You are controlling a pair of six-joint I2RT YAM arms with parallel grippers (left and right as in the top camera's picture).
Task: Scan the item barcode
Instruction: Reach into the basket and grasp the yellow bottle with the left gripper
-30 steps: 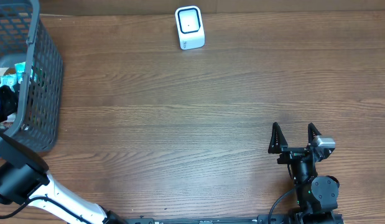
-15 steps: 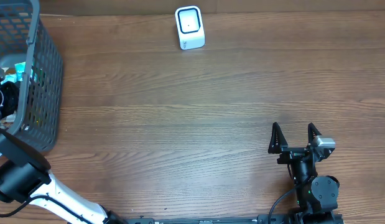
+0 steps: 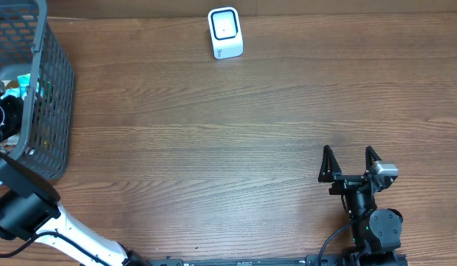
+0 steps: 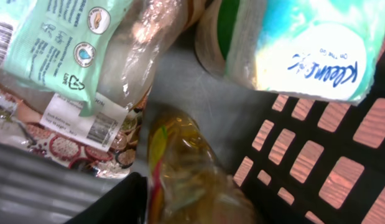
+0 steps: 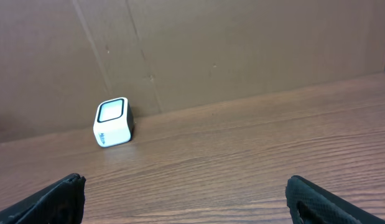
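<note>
A yellowish clear packet [image 4: 192,162] lies on the floor of the grey mesh basket [image 3: 49,96] at the table's far left. My left gripper [image 3: 1,111] reaches down inside the basket. In the left wrist view my left gripper [image 4: 192,214] stands around that packet; one black finger [image 4: 120,199] lies against the packet's left side, and the other finger is hidden behind it. The white barcode scanner [image 3: 225,33] stands at the back middle of the table and shows in the right wrist view as well, scanner [image 5: 112,121]. My right gripper [image 3: 350,162] rests open and empty at the front right.
Inside the basket a mint-green bag [image 4: 61,43] with a barcode label, a Kleenex tissue pack [image 4: 310,50] and a round container [image 4: 220,31] crowd around the packet. The basket wall [image 4: 341,143] runs close on the right. A brown board backs the table.
The left arm has shifted slightly inside the basket over the last second. The right arm and the scanner have stayed put.
</note>
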